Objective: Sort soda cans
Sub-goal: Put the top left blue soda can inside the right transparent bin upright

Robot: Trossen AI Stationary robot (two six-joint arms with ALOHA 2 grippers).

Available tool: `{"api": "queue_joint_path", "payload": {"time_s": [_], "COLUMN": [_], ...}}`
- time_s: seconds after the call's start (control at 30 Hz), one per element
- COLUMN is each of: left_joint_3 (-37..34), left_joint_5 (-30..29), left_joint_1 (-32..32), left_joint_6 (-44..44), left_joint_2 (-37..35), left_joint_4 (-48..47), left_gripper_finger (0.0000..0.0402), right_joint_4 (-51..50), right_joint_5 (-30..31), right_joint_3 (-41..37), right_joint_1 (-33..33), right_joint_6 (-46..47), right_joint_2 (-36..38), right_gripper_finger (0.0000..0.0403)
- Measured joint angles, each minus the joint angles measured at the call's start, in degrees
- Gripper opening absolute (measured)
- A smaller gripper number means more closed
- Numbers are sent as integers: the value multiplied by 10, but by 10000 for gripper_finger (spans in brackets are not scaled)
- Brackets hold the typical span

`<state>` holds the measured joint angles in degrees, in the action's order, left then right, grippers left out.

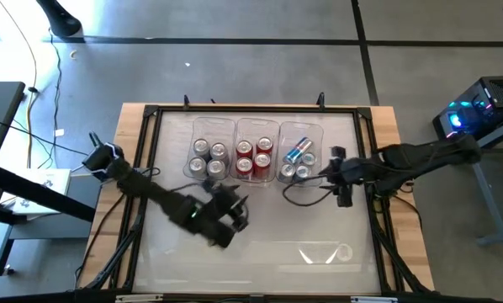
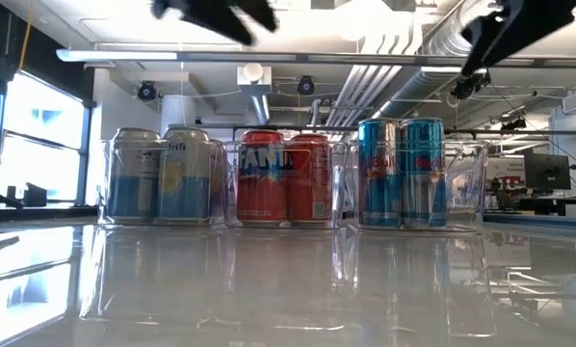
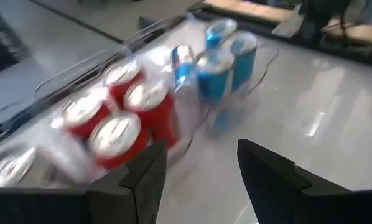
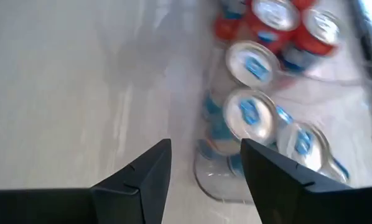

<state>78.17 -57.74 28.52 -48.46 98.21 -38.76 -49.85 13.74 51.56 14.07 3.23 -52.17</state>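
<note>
Three clear bins stand side by side at the far middle of the table. The left bin holds silver-grey soda cans, the middle one red cans, the right one blue cans. One blue can lies on its side beside the upright blue ones. My left gripper hovers open over the table in front of the bins; its wrist view looks toward the red cans. My right gripper hangs open just right of the blue bin, with the blue cans beside its fingers.
My right gripper's thin dark cable loops above the table in front of the blue bin. A black frame borders the glossy table top. Open surface lies between the bins and the near edge.
</note>
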Motion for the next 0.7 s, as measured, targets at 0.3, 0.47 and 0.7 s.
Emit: {"api": "queue_joint_path", "payload": {"time_s": [0.3, 0.47, 0.7], "left_joint_3": [32, 114, 130], "left_joint_5": [206, 211, 163], "left_joint_1": [-181, -254, -258], "left_joint_6": [390, 440, 423], "left_joint_2": [0, 8, -5], "left_joint_4": [350, 268, 105], "left_gripper_finger": [190, 190, 190], "right_joint_4": [114, 158, 159], "right_joint_5": [113, 189, 215], "right_joint_3": [-156, -179, -68], "right_joint_1": [103, 126, 8], "right_joint_6": [199, 212, 57], "right_joint_2": [129, 130, 105], "right_gripper_finger": [188, 188, 188]}}
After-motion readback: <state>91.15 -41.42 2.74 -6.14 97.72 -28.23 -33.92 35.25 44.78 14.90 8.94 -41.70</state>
